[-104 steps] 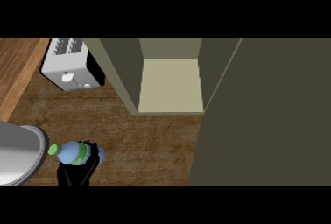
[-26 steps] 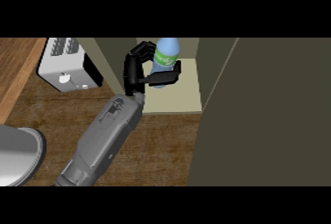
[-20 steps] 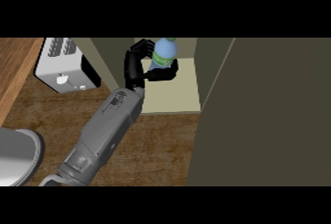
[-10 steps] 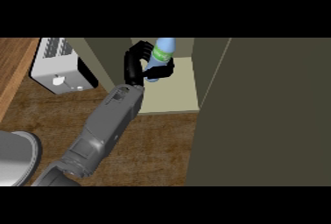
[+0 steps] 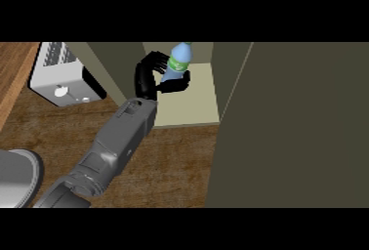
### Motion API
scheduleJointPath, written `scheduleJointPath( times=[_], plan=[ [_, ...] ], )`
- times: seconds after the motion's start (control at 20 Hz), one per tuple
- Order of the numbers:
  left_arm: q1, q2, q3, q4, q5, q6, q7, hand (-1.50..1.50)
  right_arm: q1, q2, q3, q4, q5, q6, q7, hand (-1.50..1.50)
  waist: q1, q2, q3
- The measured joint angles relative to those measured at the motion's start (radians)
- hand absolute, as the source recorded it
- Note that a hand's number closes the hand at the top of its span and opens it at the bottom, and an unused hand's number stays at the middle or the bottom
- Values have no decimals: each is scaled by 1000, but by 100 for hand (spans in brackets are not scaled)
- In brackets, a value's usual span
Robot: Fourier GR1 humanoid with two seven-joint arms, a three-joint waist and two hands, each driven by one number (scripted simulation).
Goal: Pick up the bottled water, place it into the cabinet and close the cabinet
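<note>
Wood-grain counter (image 5: 65, 127) spreads beneath the grey forearm, which comes up from the lower left edge and reaches into the open cabinet (image 5: 191, 105). The left hand (image 5: 151, 75) is inside the cabinet opening, above its pale shelf floor, its fingers and thumb curled round the bottled water (image 5: 177, 62); the bottle, light blue with a green label, leans slightly with its top toward the cabinet's back. To the right of the hand the cabinet door (image 5: 302, 127) stands open, a broad dark olive panel. Left of the hand, just outside the cabinet's side wall, sits a white toaster (image 5: 61, 78). Well below the hand, at the left edge, part of a grey round bowl (image 5: 14, 178) shows.
</note>
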Motion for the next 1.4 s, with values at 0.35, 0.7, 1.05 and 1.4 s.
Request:
scheduleJointPath(
  times=[0.35, 0.7, 1.05, 1.4],
  plan=[
    [-39, -2, -33, 104, -55, 62, 16, -150, -6, -13, 0, -1, -5, 2, -8, -150, -8, 2, 0],
    [-51, -1, -35, 133, -71, 105, 19, -150, 2, -30, 2, -1, -12, 4, -34, -150, -16, 5, -1],
    [-32, -2, -10, 105, -59, 57, -42, -150, -9, -32, 1, -2, -17, 2, -28, -150, -10, 4, -1],
    [17, 1, 45, -7, 11, -140, -185, 150, -10, -32, -5, 1, -24, -3, -25, -150, 7, -1, -1]
  ],
)
